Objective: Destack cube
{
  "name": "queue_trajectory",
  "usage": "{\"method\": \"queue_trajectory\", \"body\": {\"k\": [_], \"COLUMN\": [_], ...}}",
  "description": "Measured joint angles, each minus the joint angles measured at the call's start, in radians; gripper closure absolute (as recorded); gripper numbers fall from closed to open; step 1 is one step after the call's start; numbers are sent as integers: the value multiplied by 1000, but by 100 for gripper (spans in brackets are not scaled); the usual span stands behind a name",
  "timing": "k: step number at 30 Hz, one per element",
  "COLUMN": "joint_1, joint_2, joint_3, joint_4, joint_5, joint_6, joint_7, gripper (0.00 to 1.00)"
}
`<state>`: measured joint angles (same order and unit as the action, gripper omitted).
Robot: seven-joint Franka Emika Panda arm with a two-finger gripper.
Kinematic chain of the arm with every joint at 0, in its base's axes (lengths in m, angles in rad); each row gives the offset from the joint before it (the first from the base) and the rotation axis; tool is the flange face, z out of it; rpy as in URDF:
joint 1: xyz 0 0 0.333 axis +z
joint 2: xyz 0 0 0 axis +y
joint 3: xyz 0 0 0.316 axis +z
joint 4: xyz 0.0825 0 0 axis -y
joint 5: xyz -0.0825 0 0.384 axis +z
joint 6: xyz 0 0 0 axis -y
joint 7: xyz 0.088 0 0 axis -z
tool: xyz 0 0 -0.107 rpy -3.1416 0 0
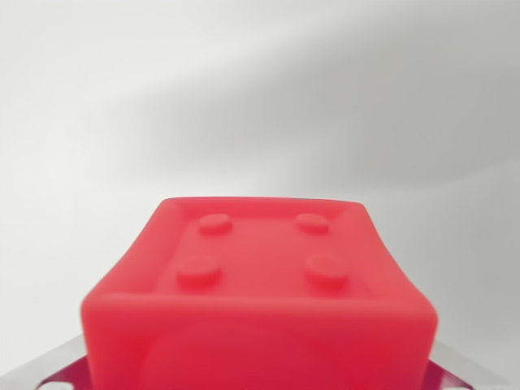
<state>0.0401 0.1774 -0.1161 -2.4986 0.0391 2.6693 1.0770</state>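
Observation:
A red cube (260, 284) fills the lower middle of the wrist view, very close to the camera and slightly blurred. One face, angled away from the lens, has a raised rim and a few round studs. The blurred face nearest the camera carries a large round bulge. No second cube shows. Thin grey strips with dark red parts and white dots peek out at the bottom left corner (49, 375) and bottom right corner (459, 375), flanking the cube. I cannot tell whether these belong to my gripper. Its fingertips are hidden, so its hold on the cube cannot be judged.
Behind the cube lies a plain white, out-of-focus surface (260, 89) with soft grey shading across the upper half. No other objects, edges or containers show.

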Motion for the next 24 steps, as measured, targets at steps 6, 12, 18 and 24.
{"method": "queue_trajectory", "body": {"k": [6,12,18,24], "joint_1": [-6,-11,-13,-18], "joint_2": [-2,2,65,108], "joint_3": [-10,-16,-9,0], "joint_4": [-20,-35,-32,-26], "joint_5": [5,12,33,51], "joint_6": [18,40,93,132], "joint_7": [13,20,10,-2], "gripper": [100,100,100,100]}}
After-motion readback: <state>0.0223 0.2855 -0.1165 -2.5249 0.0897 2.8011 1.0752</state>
